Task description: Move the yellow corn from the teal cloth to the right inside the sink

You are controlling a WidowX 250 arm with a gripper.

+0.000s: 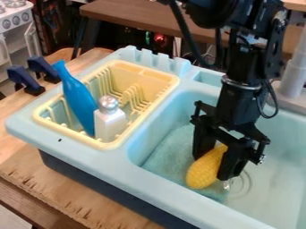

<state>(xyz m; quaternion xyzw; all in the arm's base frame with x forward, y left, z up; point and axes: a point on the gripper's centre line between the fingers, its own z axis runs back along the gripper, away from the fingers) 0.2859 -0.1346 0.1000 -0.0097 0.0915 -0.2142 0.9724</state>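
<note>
The black gripper [214,163] hangs down inside the light blue sink [272,179], right of the view's centre. It is shut on a yellow toy corn [204,171], whose upper end lies between its fingers. The corn's rounded lower end points down and left, over a teal cloth [172,156] on the sink floor. To the left, a pale yellow dish rack [167,80] holds a blue bottle-shaped object [79,100], leaning, and a white shaker [109,125] with a silver top.
A raised rim [128,172] separates the rack area from the basin. Beside the corn's lower right is a clear object [240,183]. Two dark blue clamps [25,80] stand at the left on the wooden table [65,194]. A grey post [294,71] rises behind the sink at right.
</note>
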